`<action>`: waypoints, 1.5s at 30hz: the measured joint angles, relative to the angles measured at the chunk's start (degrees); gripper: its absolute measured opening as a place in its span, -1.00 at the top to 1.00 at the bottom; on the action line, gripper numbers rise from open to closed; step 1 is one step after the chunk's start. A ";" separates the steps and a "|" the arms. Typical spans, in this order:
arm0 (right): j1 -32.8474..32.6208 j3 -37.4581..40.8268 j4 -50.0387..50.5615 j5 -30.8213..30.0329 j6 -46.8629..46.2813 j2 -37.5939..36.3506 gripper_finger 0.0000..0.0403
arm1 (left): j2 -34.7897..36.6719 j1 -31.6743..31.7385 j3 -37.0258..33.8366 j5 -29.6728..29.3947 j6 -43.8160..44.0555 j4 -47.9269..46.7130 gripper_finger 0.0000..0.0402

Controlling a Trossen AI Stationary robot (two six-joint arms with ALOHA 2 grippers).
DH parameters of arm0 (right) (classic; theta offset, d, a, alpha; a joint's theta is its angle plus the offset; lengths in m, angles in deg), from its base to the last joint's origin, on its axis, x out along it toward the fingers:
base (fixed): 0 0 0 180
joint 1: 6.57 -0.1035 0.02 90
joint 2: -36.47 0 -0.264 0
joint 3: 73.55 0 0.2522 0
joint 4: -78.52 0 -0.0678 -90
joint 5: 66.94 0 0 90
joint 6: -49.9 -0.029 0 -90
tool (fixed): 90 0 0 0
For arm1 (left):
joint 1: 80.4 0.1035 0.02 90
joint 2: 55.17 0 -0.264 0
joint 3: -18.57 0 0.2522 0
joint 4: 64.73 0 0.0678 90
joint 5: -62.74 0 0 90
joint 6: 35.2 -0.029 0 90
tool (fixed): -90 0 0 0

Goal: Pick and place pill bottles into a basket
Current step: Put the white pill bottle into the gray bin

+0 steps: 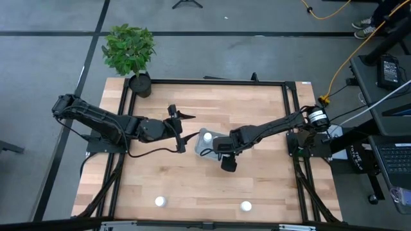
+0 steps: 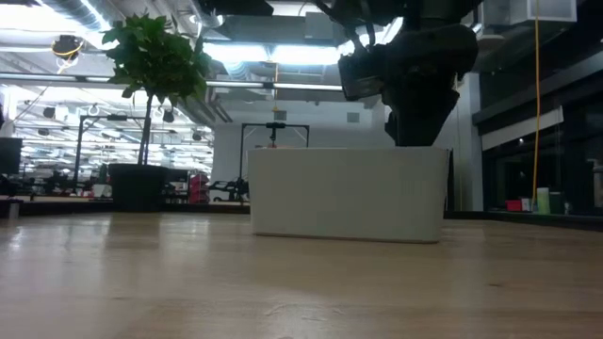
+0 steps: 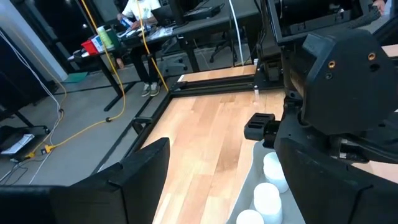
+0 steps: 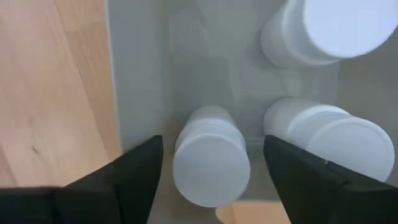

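Note:
The pale grey-blue basket (image 1: 203, 142) stands at the table's middle; it also shows in the low view (image 2: 347, 193). My right gripper (image 1: 217, 146) hangs over it, pointing down, open. In the right wrist view its fingers (image 4: 134, 177) stand on either side of a white pill bottle (image 4: 210, 163) inside the basket, with a gap on each side. Two more bottles (image 4: 329, 28) (image 4: 323, 134) are in the basket beside it. My left gripper (image 1: 189, 126) is open and empty just left of the basket. Two bottles (image 1: 160, 201) (image 1: 245, 206) stand on the table near its front edge.
A black pot with a green plant (image 1: 130, 51) stands at the table's far left corner. A black frame (image 1: 212, 82) runs around the tabletop. The two arms are close together at the basket. Bare wood lies between the basket and the two front bottles.

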 joint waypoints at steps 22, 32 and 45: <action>-10.49 -34.49 37.61 -10.10 -6.25 -0.01 -0.38 | 0.00 -0.32 0.00 -0.04 -0.65 -2.20 -0.47; -32.11 -43.19 38.31 -12.48 -13.40 -0.04 -0.38 | -0.02 -0.46 0.00 -0.04 -2.94 -3.48 -0.47; -37.91 -43.15 39.45 -17.58 -42.70 8.51 -0.52 | -0.02 -0.46 0.00 0.22 -4.55 -4.39 -0.47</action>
